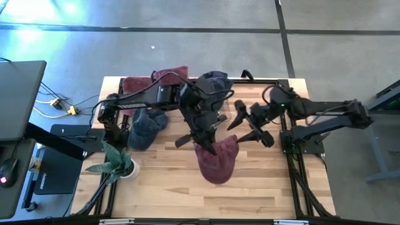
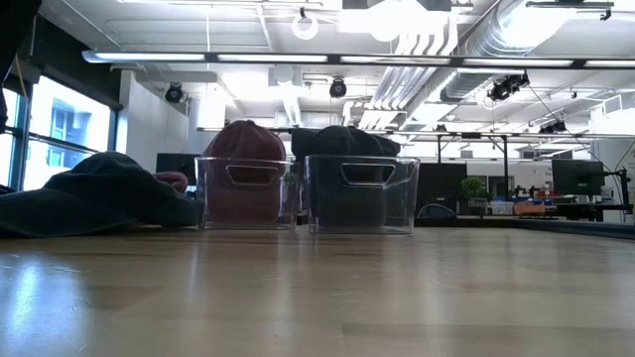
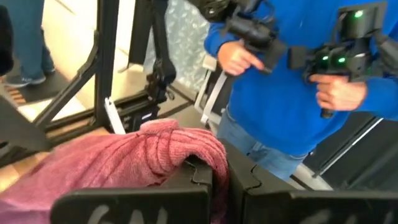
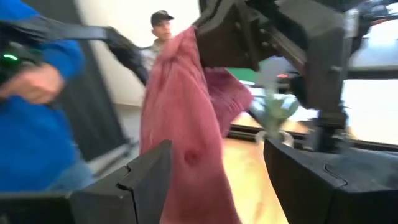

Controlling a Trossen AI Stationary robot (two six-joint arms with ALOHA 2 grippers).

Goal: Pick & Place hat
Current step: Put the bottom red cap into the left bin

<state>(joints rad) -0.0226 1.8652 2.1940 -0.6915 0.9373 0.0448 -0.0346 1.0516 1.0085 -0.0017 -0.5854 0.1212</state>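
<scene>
So the floppy dark-red knitted hat (image 1: 217, 161) is pinched shut in the left gripper (image 1: 209, 147) at frame centre of the high view, hanging long-axis down off the table. The right gripper (image 1: 249, 127) is spread open just to its right, nothing held, so the carry up-frame to the clear plastic bins (image 2: 306, 193) is probably left to the nearer left arm.

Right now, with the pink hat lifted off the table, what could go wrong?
1. The left end effector pinches only a bunched fold of the pink hat; most hangs free and could slip out.
2. The open right end effector is right at the hanging hat and the left arm; they may collide or snag.
</scene>
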